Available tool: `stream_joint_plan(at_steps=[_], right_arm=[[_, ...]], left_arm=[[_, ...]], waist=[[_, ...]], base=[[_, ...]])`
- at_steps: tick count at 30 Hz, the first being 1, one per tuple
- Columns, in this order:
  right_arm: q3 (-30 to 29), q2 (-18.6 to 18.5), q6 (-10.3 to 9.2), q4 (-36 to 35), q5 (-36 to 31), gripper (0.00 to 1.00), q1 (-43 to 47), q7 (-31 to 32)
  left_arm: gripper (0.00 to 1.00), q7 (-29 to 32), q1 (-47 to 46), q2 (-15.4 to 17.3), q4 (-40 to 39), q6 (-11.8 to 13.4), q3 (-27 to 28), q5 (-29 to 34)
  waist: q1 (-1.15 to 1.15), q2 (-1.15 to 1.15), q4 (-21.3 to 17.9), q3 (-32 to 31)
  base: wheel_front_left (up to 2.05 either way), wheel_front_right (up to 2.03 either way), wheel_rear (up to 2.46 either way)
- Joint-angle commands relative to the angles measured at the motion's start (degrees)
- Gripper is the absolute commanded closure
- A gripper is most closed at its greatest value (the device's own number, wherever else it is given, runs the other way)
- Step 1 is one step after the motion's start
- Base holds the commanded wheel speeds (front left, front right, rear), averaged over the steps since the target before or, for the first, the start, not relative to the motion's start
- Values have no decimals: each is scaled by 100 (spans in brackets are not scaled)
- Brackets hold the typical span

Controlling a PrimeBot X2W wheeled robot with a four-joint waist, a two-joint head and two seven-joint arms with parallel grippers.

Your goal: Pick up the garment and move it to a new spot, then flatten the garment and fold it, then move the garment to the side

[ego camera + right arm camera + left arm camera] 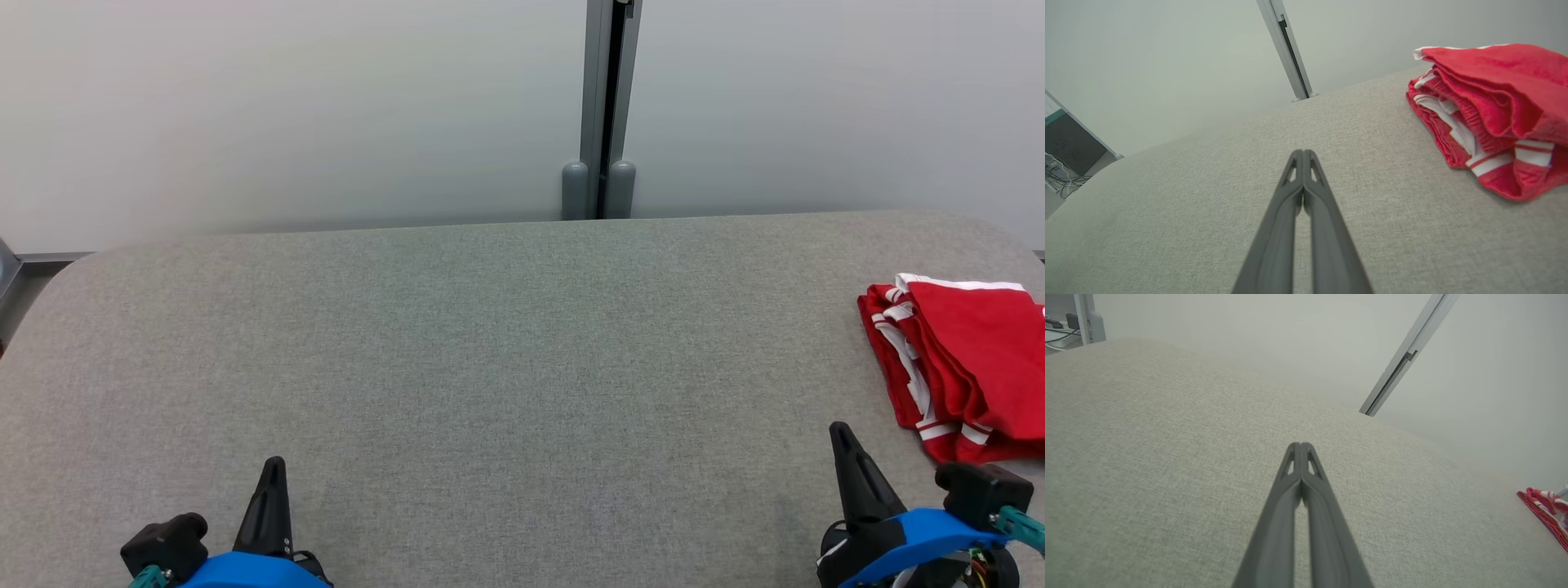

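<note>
Left claw (272, 478) and right claw (842, 441) sit low at the near edge of the grey surface (490, 351), both pinched shut, empty. Red, white-striped garment (971, 359) lies in loose folds just beyond the right claw, at far right, partly out of frame. Risk: a shut claw shoves the stack further right, perhaps off; a shallow pinch lifts only the top layer and spills the folds.
</note>
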Motion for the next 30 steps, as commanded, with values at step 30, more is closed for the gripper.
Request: stream_joint_plan(at_steps=[30], right_arm=[[-154, 36, 0, -168, 2976, 100, -261, 435]], left_arm=[[100, 747, -325, -123, -506, -34, 480, -2663]], waist=[[0, 0, 6, 22]], base=[[0, 0, 0]])
